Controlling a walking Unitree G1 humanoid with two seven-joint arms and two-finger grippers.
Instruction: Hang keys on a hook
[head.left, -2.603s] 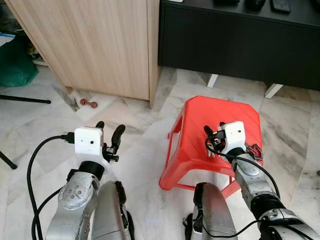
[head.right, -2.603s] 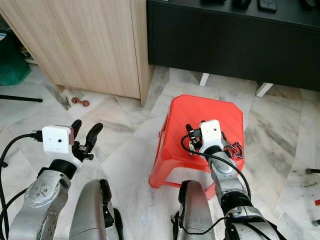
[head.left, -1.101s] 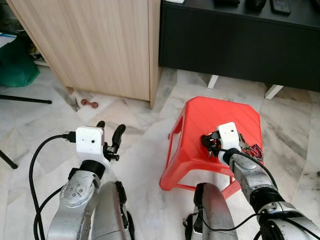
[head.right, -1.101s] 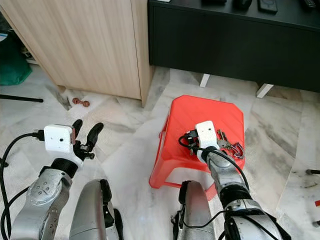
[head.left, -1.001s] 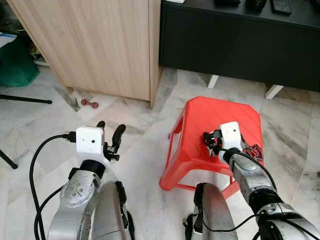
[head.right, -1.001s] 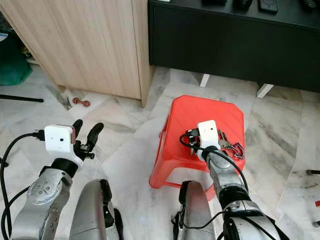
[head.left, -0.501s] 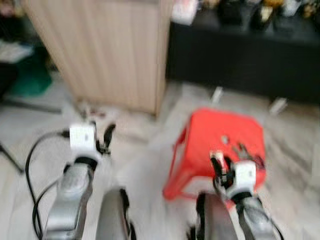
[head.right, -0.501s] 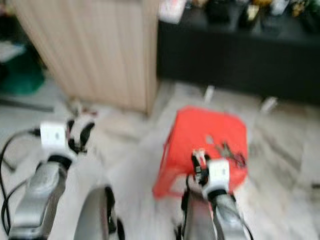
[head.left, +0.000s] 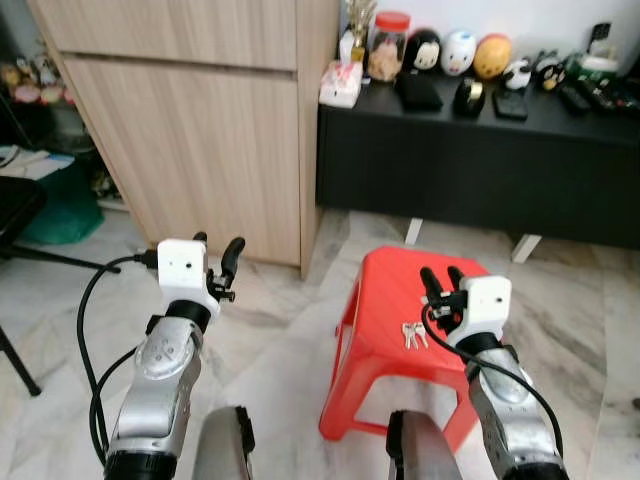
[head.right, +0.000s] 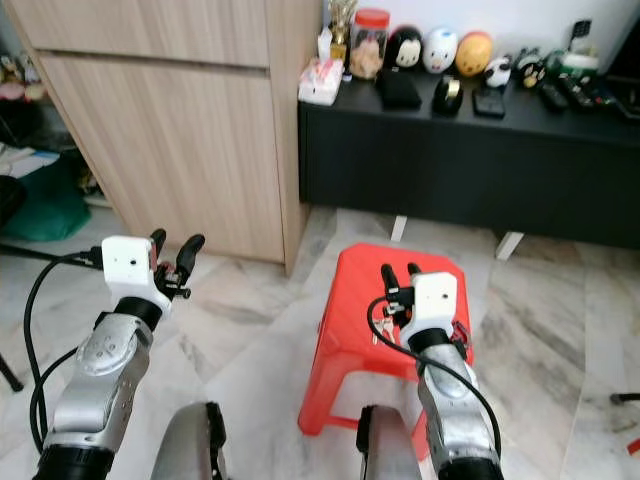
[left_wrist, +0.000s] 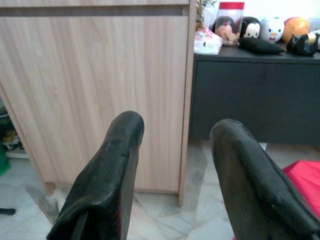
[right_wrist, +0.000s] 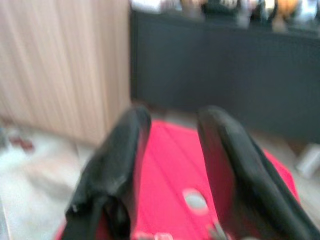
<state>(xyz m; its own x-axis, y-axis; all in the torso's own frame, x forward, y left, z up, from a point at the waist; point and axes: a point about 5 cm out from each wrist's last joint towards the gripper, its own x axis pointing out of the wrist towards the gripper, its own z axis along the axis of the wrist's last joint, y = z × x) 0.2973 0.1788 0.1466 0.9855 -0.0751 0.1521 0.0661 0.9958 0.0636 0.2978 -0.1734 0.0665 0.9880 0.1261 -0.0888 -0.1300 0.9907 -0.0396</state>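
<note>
Left claw (head.left: 218, 250) hovers released at the lower left of the frame, fingers parted, in front of the wooden cabinet (head.left: 190, 110). Compared with a moment ago, the camera has tilted up: the black sideboard (head.left: 470, 160) top now shows, with a jar (head.left: 385, 45) and round figurines (head.left: 460, 52) along the upper right. At centre right, the red stool (head.left: 385, 320) carries the keys (head.left: 413, 335), lying on its seat just left of the right claw (head.left: 441, 278). That claw, earlier low over the keys, is now raised, released and empty. Its wrist view, blurred, looks past parted fingers (right_wrist: 112, 165) at the stool's seat; the left wrist view shows fingers (left_wrist: 107, 170) framing cabinet and sideboard.
</note>
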